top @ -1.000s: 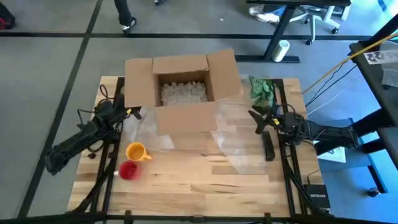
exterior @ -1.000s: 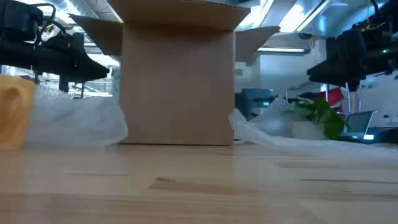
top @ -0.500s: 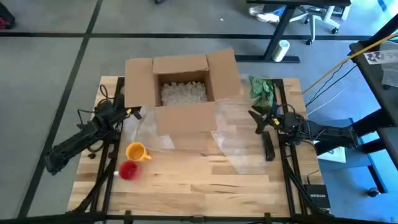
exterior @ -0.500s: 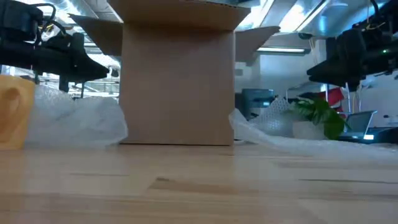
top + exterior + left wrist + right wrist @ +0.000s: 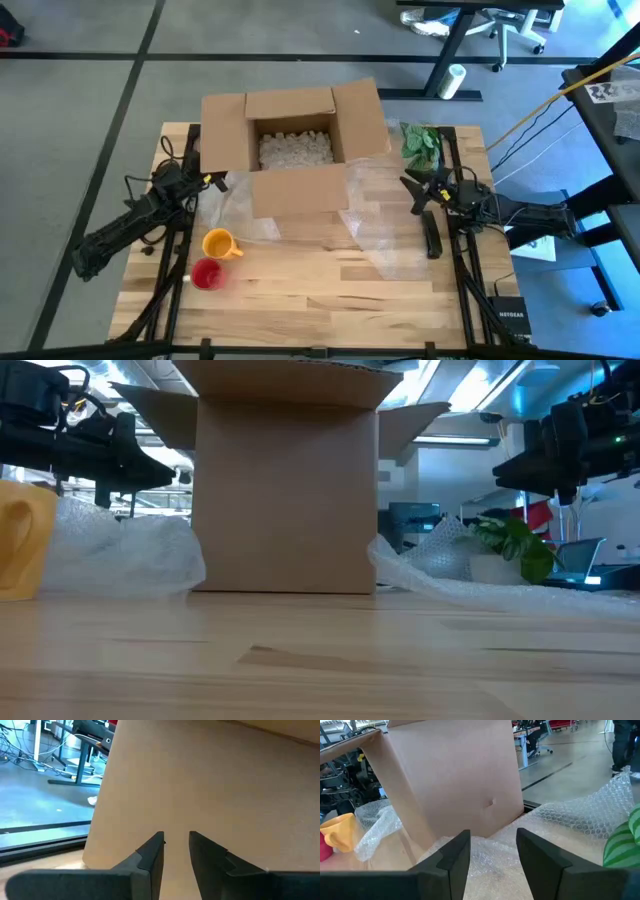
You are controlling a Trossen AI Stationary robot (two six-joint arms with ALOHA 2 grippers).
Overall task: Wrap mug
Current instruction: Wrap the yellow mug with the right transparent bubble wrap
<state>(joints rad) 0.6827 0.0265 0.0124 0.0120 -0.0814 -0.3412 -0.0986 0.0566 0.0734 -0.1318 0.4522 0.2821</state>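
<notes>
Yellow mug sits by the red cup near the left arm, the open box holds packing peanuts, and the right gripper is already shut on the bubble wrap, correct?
Not quite. The right gripper is open and holds nothing; the right wrist view shows its fingers apart above the bubble wrap. The rest stands: yellow mug beside the red cup, packing peanuts in the open box.

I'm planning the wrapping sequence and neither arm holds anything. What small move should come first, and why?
Probably the left gripper moving toward the yellow mug: it hangs open by the cardboard box, and the mug stands unwrapped beside the bubble wrap.
</notes>
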